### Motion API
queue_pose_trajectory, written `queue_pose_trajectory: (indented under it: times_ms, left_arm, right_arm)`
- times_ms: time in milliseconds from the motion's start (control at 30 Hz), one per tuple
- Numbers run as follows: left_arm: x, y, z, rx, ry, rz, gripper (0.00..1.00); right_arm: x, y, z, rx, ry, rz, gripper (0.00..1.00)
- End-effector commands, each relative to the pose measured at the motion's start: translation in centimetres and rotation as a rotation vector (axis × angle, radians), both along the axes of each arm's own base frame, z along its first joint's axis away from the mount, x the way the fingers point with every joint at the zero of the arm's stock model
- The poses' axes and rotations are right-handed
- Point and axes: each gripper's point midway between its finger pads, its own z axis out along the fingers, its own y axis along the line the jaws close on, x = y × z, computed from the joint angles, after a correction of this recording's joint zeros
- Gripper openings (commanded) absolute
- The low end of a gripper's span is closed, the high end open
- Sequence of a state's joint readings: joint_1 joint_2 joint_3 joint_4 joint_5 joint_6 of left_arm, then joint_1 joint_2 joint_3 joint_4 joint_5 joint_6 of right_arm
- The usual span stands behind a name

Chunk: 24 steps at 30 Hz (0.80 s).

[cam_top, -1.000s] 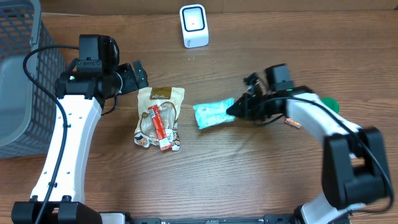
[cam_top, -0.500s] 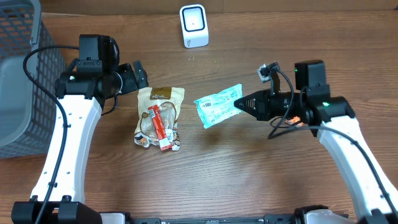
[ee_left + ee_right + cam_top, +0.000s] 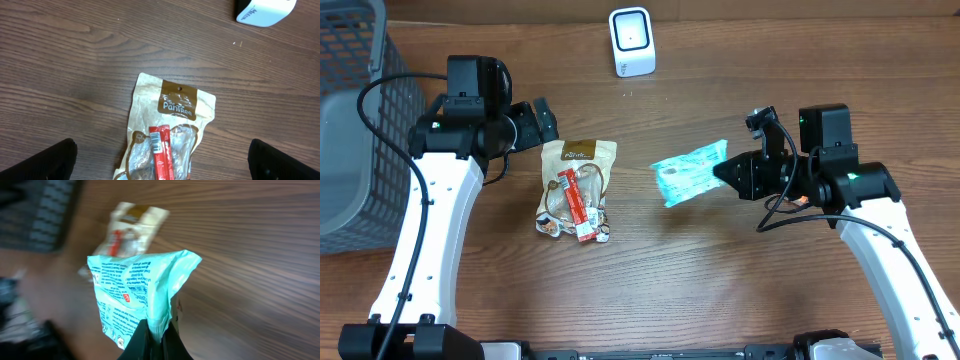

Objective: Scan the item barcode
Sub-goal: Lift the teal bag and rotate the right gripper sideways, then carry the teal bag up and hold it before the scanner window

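A light green packet [image 3: 690, 170] hangs above the table right of centre, pinched by its edge in my right gripper [image 3: 728, 172], which is shut on it. In the right wrist view the packet [image 3: 137, 292] fills the middle, its printed side showing, with the fingers [image 3: 172, 342] clamped on its sealed edge. The white barcode scanner [image 3: 631, 41] stands at the table's far edge. My left gripper [image 3: 542, 122] is open, hovering just behind a beige snack pouch [image 3: 577, 185] with a red stick [image 3: 162, 157] on it. Nothing is between its jaws.
A grey mesh basket [image 3: 350, 120] stands at the far left. A green round object [image 3: 852, 166] lies behind my right arm. The scanner's corner [image 3: 265, 11] shows at the top of the left wrist view.
My right arm lifted the green packet off the table and carried it to the right, turning it. The left arm and the pouch stayed put.
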<state>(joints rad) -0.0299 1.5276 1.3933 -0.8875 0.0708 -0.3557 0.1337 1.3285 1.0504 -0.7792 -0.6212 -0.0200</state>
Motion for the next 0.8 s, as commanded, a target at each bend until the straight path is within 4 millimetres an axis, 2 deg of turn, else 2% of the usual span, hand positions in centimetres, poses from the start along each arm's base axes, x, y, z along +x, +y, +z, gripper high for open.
queue_pose_trajectory:
  times_ms: [0,133,233,367,400,567,667,767]
  left_arm:
    - [0.1,0.1,0.5,0.016,-0.018,-0.019,1.0]
    - [0.1,0.1,0.5,0.016,-0.018,-0.019,1.0]
    - [0.1,0.1,0.5,0.016,-0.018,-0.019,1.0]
    - [0.1,0.1,0.5,0.016,-0.018,-0.019,1.0]
    - [0.1,0.1,0.5,0.016,-0.018,-0.019,1.0]
    - [0.1,0.1,0.5,0.016,-0.018,-0.019,1.0]
    - [0.1,0.1,0.5,0.016,-0.018,-0.019,1.0]
    - [0.1,0.1,0.5,0.016,-0.018,-0.019,1.0]
  right_arm:
    - [1.4,-2.3,-2.9,-0.165,0.017,-0.083,0.04]
    - [2.6,-2.1,-3.5,-0.153,0.012,-0.093,0.04]
    - [4.3,-2.0,-2.3,-0.109,-0.024,-0.159,0.03]
    - [6.6,-2.1,1.4,-0.104,-0.119,-0.198,0.03]
    - [7.3,-2.0,3.3,-0.096,-0.161,-0.2,0.03]
    - [9.4,-2.4,9.7,-0.118,-0.236,-0.235,0.03]
    - [10.2,-2.4,11.6,-0.161,-0.23,-0.204,0.03]
    - [11.6,-2.9,11.7,-0.261,-0.254,-0.189,0.03]
